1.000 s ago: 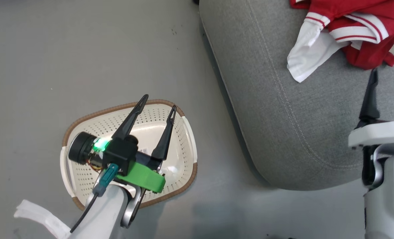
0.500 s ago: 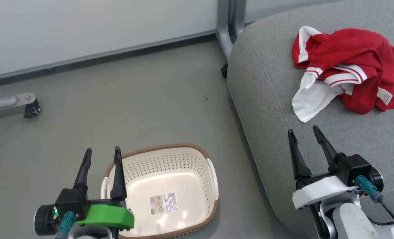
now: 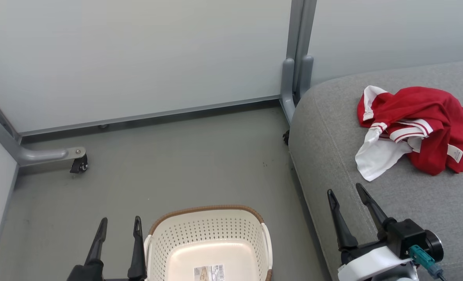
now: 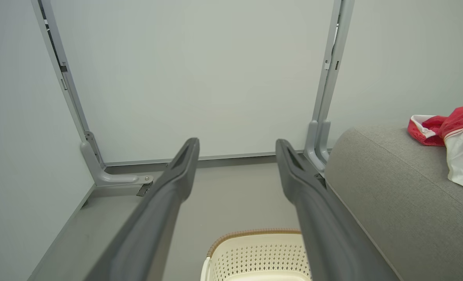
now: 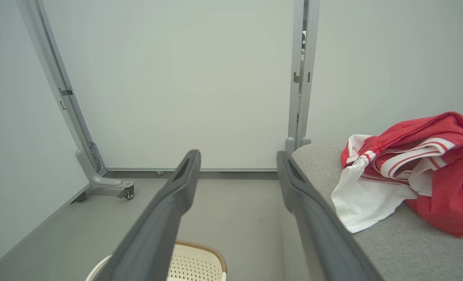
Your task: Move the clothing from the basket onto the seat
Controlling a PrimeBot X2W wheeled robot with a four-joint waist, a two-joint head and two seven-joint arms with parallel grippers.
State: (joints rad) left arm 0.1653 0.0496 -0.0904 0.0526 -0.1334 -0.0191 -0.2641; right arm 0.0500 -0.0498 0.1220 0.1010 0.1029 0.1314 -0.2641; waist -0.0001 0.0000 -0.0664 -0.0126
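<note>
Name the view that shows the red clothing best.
Head view: it looks down on nearly all the clothing on the seat, stripes and tag visible. The right wrist view shows it large but side-on and cropped; the left wrist view catches a small part at its edge.

sticker (image 3: 209, 271) in basket (image 3: 208, 230), illegible (too small)

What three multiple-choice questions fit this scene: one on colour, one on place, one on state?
1. What colour is the basket rim? A brown; B red; C black.
2. Where does the clothing lie? A in the basket; B on the seat; C on the floor.
3. How is the right gripper? A open; B shut on clothing; C shut on the basket.
Answers: 1 A, a brown band tops its cream wall. 2 B, the red heap rests on the grey cushion. 3 A, its fingers stand apart, empty.
</note>
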